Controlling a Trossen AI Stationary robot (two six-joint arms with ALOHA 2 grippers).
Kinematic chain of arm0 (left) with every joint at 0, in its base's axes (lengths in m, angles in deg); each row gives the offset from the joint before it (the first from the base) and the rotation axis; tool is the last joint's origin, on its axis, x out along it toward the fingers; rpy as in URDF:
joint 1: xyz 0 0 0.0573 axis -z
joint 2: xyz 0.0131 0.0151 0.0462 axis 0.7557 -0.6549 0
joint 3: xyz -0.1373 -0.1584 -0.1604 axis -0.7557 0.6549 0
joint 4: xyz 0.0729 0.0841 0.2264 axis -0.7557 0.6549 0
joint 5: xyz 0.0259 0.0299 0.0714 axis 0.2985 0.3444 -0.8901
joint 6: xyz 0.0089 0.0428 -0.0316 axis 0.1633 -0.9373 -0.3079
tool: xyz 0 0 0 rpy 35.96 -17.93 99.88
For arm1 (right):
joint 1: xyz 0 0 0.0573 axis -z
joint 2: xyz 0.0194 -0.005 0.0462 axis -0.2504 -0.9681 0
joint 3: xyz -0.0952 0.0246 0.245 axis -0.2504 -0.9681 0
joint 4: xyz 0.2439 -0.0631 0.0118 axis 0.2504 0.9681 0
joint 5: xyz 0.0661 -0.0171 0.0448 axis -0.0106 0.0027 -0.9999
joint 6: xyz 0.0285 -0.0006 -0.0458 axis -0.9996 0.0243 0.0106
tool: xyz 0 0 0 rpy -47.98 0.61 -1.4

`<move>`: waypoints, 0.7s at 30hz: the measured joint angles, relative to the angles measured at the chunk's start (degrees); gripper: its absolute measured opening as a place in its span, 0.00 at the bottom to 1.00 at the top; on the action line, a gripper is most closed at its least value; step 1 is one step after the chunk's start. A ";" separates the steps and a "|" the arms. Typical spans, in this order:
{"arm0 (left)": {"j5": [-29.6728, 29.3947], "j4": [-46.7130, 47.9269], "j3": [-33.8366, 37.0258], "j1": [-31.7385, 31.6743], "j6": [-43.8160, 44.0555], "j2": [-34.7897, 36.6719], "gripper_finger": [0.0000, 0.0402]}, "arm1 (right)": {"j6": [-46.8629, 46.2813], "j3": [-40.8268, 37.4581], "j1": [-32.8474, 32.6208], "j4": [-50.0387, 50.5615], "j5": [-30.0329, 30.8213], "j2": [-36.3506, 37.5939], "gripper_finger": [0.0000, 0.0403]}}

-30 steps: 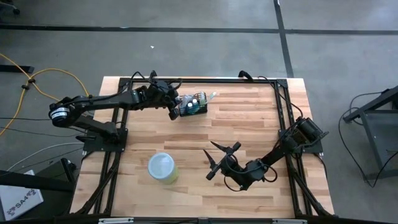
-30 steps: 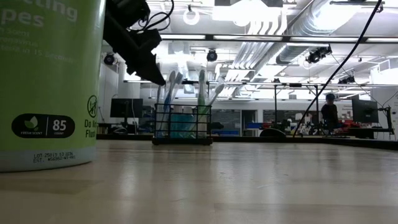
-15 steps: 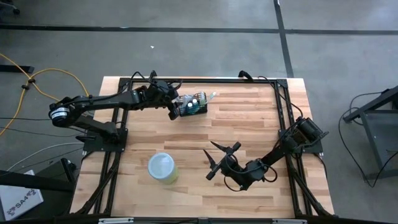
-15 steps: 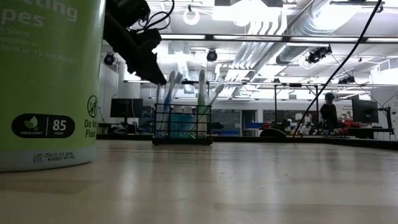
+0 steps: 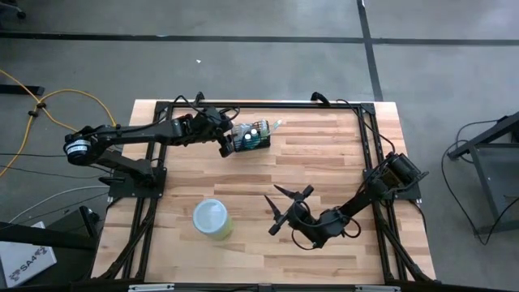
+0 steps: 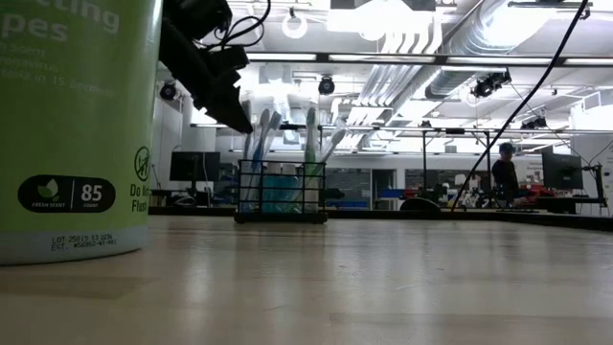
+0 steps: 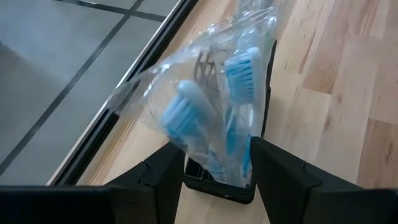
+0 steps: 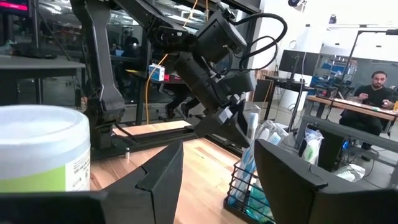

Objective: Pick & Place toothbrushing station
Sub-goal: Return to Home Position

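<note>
Toothbrushing station (image 5: 253, 139): upright near the table's (image 5: 340, 162) 12 o'clock edge, with toothbrushes (image 6: 311, 134) standing in it. Its long axis runs roughly 9 to 3.
Left gripper (image 5: 226, 144): part open and empty, just beside the station's 9 o'clock end, so the station lies at its 3 o'clock.
Right gripper (image 5: 276, 209): fingers apart and holding nothing, well apart from the station, which sits at its 11 o'clock.
Nearer arm: the left.
Your move: by my judgement, draw the left arm back toward 9 o'clock, along the station's long axis, so no finger snags the brushes.
</note>
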 joint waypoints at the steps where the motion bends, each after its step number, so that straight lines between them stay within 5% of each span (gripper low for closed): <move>1: 0.00 0.00 0.00 0.00 0.00 0.00 0.44 | -0.31 0.00 0.00 0.45 -0.02 0.00 0.47; 21: -3.13 8.88 0.00 3.46 1.31 5.74 0.44 | -1.29 0.00 0.00 1.78 2.01 0.00 0.47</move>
